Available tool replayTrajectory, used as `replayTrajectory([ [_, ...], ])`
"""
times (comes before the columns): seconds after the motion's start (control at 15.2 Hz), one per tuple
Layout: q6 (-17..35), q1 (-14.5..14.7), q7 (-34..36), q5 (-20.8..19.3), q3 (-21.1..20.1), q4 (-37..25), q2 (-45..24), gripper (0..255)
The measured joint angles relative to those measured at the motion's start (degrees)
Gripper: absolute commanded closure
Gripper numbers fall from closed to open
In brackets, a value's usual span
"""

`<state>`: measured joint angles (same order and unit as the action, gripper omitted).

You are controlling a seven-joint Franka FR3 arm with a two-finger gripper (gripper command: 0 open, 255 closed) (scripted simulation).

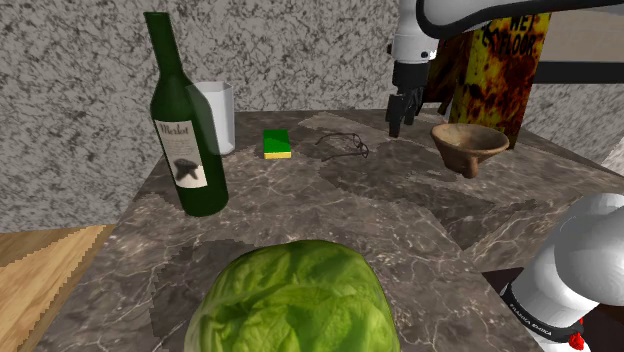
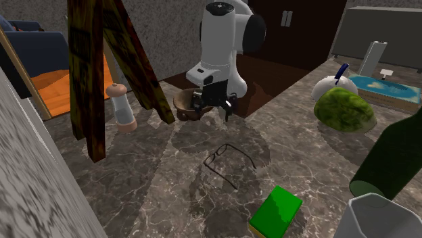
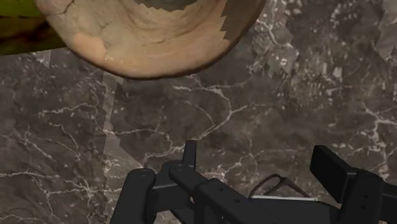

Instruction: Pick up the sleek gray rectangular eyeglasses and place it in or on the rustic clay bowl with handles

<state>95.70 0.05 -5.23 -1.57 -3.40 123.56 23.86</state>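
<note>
1. At the shoulder view's left stand a dark green bottle [image 1: 185, 130] and a green block [image 1: 277, 144]. I judge both to be off my path.
2. Right of the block, the thin-framed eyeglasses [image 1: 345, 148] lie flat on the marbled worktop [image 1: 330, 215], not yet picked up.
3. Further right my tool [image 1: 399, 118] hangs above the worktop, between eyeglasses and bowl. Its fingers are spread and hold nothing.
4. Rightmost sits the brown bowl [image 1: 468, 140], upright and near the tool.
5. To reach the eyeglasses, I'd shift the tool over them, set the fingers across the frame, then go nearly down to the surface before closing, because the wire is very low.
</note>
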Motion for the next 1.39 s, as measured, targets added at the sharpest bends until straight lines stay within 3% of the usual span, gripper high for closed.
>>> replayTrajectory([
  [0.73, 3.39, -0.6, 1.41, 1.34, 0.4, -21.1, -22.73, 0],
  [1.39, 8.82, -0.66, 1.41, 1.4, 0.45, -16.71, -23.69, 0],
])
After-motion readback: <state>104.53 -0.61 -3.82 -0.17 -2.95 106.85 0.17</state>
